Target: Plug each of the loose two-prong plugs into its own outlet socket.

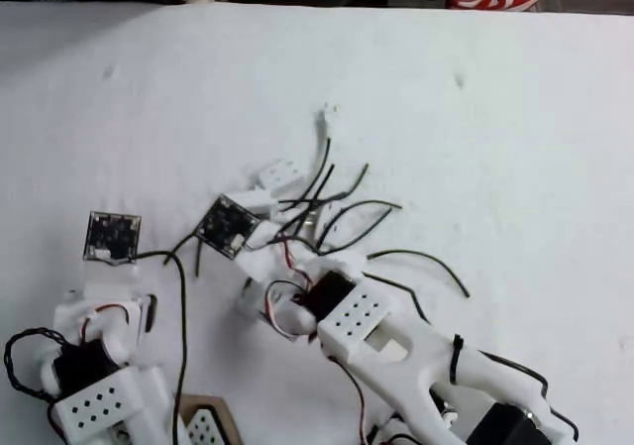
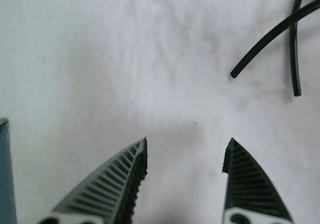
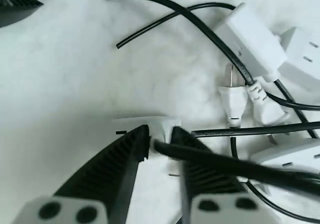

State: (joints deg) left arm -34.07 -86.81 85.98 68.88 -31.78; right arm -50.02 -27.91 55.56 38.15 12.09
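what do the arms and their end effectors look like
The left arm and right arm have white shells with grids of small holes, black motors and thin red and black wires. A black tie rings the right arm. The left end effector and right end effector each have two dark, ribbed, pointed fingers.

A: Left gripper (image 2: 186,143)?
B: Fingers spread wide, hovering well left of the cable tangle (image 1: 317,212).
A: Right gripper (image 3: 160,134)?
B: At the tangle's near edge, pinched on a white piece (image 3: 158,124)
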